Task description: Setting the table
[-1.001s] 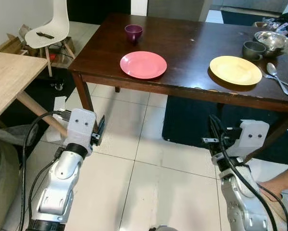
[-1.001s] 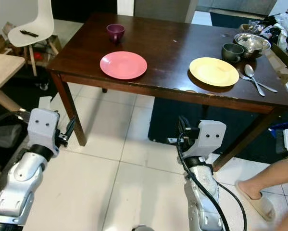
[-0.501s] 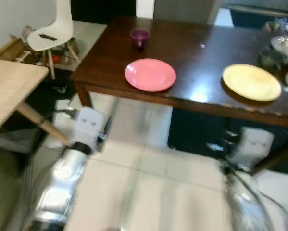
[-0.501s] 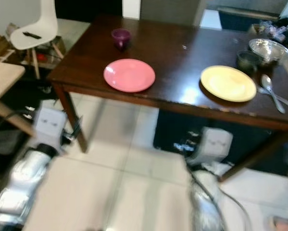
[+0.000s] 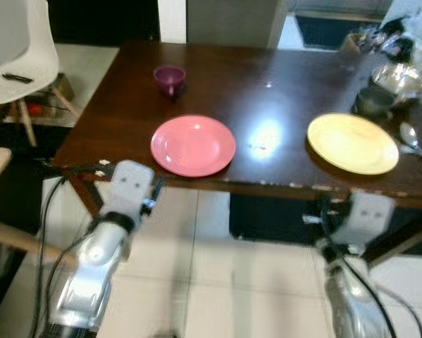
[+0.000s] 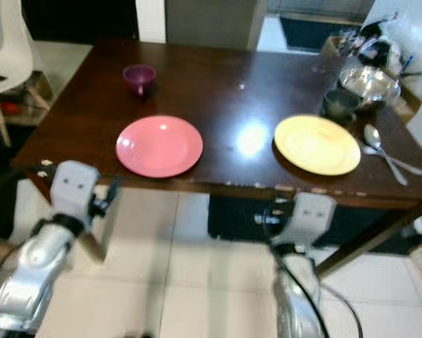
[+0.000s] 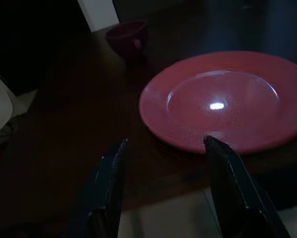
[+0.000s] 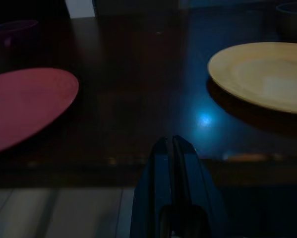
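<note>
A dark wooden bench (image 5: 281, 77) stands on a pale tiled floor (image 5: 218, 282), with a white chair (image 5: 17, 49) nearby, glare on its top.

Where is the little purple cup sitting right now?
The small purple cup stands on the dark wooden table, toward its far left part in the eye views, just behind the round pink plate.

The dark wooden worktop (image 5: 267, 84) carries a pink plate (image 5: 193, 145) near its front edge and a purple cup (image 5: 169, 76) well behind it, toward the far left. To the right lies a yellow plate (image 5: 352, 143), with a dark cup (image 6: 339, 103) and a steel bowl (image 6: 369, 84) behind it and a spoon and a fork just beside it on the right.
</note>
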You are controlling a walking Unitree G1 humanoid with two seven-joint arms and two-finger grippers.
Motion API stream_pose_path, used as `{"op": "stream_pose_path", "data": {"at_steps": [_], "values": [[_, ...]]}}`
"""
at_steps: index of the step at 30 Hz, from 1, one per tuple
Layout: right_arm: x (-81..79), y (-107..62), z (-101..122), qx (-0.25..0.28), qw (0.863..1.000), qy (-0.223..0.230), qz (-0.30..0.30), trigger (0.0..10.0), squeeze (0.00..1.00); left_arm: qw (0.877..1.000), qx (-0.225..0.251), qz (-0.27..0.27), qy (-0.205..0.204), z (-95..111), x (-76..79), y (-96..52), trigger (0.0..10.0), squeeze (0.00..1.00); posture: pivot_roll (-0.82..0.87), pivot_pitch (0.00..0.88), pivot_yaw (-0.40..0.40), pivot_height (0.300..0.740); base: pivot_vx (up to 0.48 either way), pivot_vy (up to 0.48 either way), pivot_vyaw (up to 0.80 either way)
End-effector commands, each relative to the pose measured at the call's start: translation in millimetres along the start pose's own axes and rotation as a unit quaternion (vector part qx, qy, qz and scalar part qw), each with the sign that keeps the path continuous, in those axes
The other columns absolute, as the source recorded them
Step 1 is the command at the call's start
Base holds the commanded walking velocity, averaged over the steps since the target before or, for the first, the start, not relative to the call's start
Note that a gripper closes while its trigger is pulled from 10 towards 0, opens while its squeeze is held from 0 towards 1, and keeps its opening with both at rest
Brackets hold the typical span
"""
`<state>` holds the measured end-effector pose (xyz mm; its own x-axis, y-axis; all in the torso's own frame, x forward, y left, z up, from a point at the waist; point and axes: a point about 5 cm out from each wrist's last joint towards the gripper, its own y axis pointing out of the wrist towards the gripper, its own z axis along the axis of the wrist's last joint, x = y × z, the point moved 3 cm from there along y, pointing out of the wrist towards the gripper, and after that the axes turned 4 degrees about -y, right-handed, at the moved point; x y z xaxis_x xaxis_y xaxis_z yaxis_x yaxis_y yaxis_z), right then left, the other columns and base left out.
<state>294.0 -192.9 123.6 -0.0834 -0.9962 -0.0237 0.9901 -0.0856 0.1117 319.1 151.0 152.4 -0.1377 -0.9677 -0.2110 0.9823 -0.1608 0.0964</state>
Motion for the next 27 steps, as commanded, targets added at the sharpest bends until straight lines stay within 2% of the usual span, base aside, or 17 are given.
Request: {"op": "stream_pose_path", "data": {"at_steps": [1,5,6,7,10,14,19,23,25,26,27], "values": [[5.1,-2.4,-4,-0.009,1.000,-0.001,0.001,10.0,0.00,1.000,-0.007,-0.007,0.001,-3,5.4,-1.4,10.0,0.00,-0.12,0.050,0.054,0.740,0.382,0.000,0.00],[-11.2,-1.7,-1,-0.008,0.998,0.013,0.059,10.0,0.00,1.000,-0.006,-0.005,0.002,-3,5.1,-1.1,10.0,0.00,-0.12,0.049,0.054,0.740,0.359,0.000,0.00],[-11.2,-1.7,-1,-0.008,0.998,0.013,0.059,10.0,0.00,1.000,-0.006,-0.005,0.002,-3,5.1,-1.1,10.0,0.00,-0.12,0.049,0.054,0.740,0.352,0.000,0.00],[-19.4,-0.9,3,-0.004,0.996,0.015,0.085,10.0,0.00,1.000,-0.006,-0.003,0.002,-2,4.2,-0.5,10.0,0.00,-0.12,0.049,0.054,0.740,0.319,0.000,0.00],[-25.2,0.4,7,0.001,0.995,0.017,0.101,10.0,0.00,1.000,-0.005,-0.002,-0.001,-2,3.8,-0.1,10.0,0.00,-0.12,0.046,0.052,0.740,0.253,0.000,0.00],[-26.8,1.7,8,0.002,0.994,0.018,0.106,10.0,0.00,1.000,-0.005,-0.008,-0.005,-2,5.6,0.9,10.0,0.00,-0.12,0.043,0.050,0.740,0.060,0.000,0.00],[-20.3,4.5,11,0.005,0.995,0.012,0.097,10.0,0.00,0.997,-0.006,-0.073,-0.037,1,26.7,3.4,10.0,0.00,-0.12,0.040,0.050,0.740,0.000,0.000,0.00],[-16.7,4.2,11,0.005,0.996,0.008,0.092,10.0,0.00,0.993,0.004,-0.102,-0.052,7,38.0,7.3,10.0,0.00,-0.13,0.031,0.050,0.740,0.000,0.000,0.00],[-13.4,3.6,11,0.007,0.996,0.002,0.087,10.0,0.00,0.990,0.016,-0.120,-0.078,14,42.9,9.9,10.0,0.00,-0.13,0.031,0.051,0.740,0.000,0.000,0.00],[-13.4,3.6,11,0.007,0.996,0.002,0.087,10.0,0.00,0.990,0.016,-0.120,-0.078,14,42.9,9.9,10.0,0.00,-0.13,0.031,0.051,0.740,0.000,0.000,0.00],[-12.2,3.0,9,0.005,0.996,0.000,0.088,10.0,0.00,0.986,0.006,-0.130,-0.105,11,47.1,13.3,10.0,0.00,-0.13,0.031,0.051,0.740,0.000,0.000,0.00]]}}
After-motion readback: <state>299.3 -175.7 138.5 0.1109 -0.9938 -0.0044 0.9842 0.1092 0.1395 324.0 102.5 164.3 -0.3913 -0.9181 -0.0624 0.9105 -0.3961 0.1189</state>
